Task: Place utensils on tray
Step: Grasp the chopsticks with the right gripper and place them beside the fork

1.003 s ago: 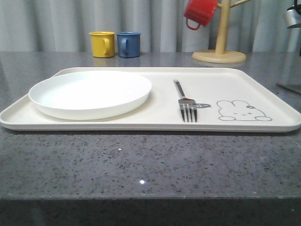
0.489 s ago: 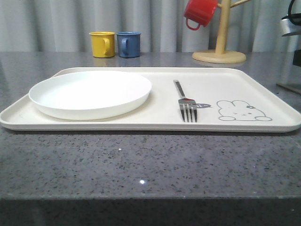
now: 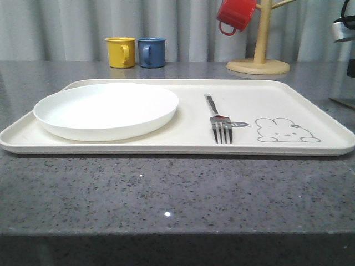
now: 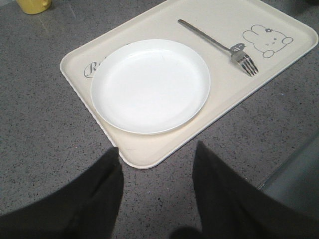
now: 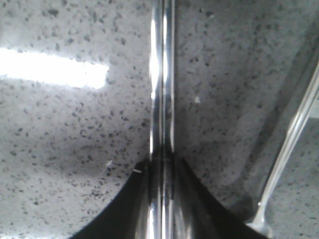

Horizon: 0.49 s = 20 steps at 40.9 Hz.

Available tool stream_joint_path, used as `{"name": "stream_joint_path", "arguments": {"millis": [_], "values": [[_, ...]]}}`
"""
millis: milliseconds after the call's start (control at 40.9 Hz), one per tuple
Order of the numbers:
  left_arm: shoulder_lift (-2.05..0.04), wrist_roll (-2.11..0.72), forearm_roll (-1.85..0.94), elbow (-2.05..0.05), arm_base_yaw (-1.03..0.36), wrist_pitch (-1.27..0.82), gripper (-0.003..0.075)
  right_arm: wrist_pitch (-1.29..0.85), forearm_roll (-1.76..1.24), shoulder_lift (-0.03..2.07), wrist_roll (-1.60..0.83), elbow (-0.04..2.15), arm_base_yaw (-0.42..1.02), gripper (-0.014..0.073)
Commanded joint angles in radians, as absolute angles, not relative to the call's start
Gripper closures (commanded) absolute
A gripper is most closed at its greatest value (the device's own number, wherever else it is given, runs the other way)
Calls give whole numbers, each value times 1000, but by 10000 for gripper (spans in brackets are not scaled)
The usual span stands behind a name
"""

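Note:
The cream tray (image 3: 266, 97) lies across the grey counter with the white plate (image 3: 105, 108) on its left half and the silver fork (image 3: 220, 119) beside the rabbit drawing. In the left wrist view my left gripper (image 4: 157, 148) hangs open above the counter just off a corner of the tray (image 4: 149, 22), nothing between its fingers; the plate (image 4: 149, 84) and fork (image 4: 214, 45) lie beyond. My right gripper (image 5: 162, 154) is shut on the slim metal chopsticks (image 5: 162, 74) above the speckled counter. A shiny utensil handle (image 5: 289, 144) lies beside them.
A yellow mug (image 3: 121, 51) and a blue mug (image 3: 151, 51) stand behind the tray. A red mug (image 3: 236, 14) hangs on the wooden mug tree (image 3: 259, 64) at the back right. A shiny part of the right arm (image 3: 344, 27) juts in at the right edge.
The shiny part of the right arm at the right edge has shifted slightly down and to the left. Tray, plate and fork have not moved.

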<state>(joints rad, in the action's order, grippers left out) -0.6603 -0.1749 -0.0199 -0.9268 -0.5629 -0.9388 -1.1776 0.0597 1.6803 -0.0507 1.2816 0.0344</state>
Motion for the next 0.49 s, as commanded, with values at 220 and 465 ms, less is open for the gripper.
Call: {"name": "stream_joint_path", "arguments": {"millis": [220,465], "values": [[-661,-167,-27,-952,-570,-870,407,-1288,-130,1611,-59,1405,48,550],[-661,-167,-27,-952,-570,-870,407,-1292,-303,1610,0,1490,167,548]]}}
